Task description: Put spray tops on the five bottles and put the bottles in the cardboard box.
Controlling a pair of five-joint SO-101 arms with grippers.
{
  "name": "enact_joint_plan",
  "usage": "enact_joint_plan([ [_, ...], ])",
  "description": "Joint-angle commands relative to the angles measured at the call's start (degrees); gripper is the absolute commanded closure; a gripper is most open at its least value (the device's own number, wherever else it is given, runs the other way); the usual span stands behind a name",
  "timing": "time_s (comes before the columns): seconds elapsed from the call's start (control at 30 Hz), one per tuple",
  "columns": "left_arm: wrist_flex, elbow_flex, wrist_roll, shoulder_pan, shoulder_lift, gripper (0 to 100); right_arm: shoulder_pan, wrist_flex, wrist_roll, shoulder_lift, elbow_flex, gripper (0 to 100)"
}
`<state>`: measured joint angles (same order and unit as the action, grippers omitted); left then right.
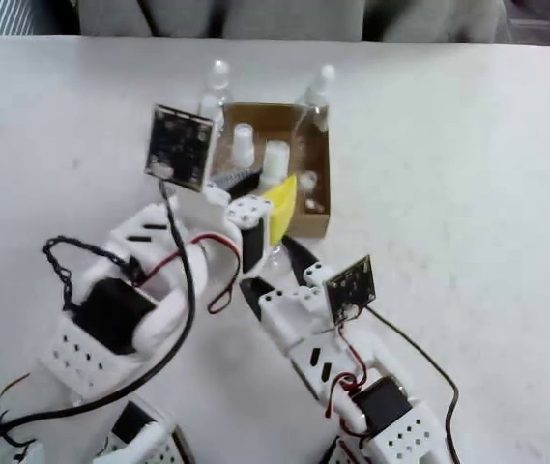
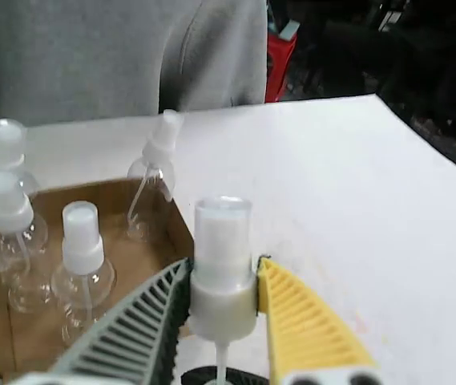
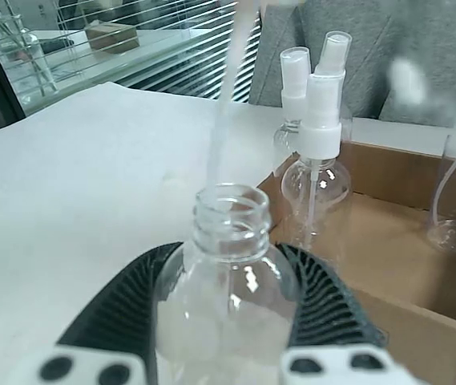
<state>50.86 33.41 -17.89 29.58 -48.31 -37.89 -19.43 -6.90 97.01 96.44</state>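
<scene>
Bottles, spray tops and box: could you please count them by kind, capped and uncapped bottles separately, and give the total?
Clear plastic bottles with a white spray top on: 4
Clear plastic bottle with an open neck, in the right tool: 1
White spray top, held in the left tool: 1
Brown cardboard box: 1
Total: 7

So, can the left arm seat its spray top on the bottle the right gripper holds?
Likely yes: the bottle is open, the tube of the spray top hangs at its mouth, nothing between.

Brown cardboard box (image 2: 91, 195); clear, white-topped bottles (image 2: 83, 277)
</scene>
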Motion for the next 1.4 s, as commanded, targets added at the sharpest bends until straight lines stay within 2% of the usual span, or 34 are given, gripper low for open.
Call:
enact_joint_plan([
  [0.0,-3.5,3.7,-0.3,0.7,-2.2,95,0.0,-0.1,-0.1,-0.4,0.7,98.2],
  [0.17,-6.9,8.9,-0.3,0.7,-2.2,95,0.1,-0.1,-0.1,-0.4,0.7,98.2],
  [0.37,-6.6,9.9,-0.3,0.7,-3.0,95,0.1,-0.1,-0.1,-0.4,0.7,98.2],
  [0.53,-7.0,15.6,0.3,2.6,-10.9,95,0.2,-0.1,-0.1,-0.4,0.7,98.2],
  [0.77,-11.8,25.8,6.6,3.8,-21.1,95,0.3,-0.6,-0.1,-0.4,0.7,98.2],
  [1.0,-11.4,31.0,9.7,3.8,-26.0,95,0.4,-0.6,-0.1,-0.4,0.7,98.2],
  [1.37,-11.9,39.2,9.8,3.9,-33.3,95,0.5,-0.5,-0.1,-0.4,0.7,98.2],
])
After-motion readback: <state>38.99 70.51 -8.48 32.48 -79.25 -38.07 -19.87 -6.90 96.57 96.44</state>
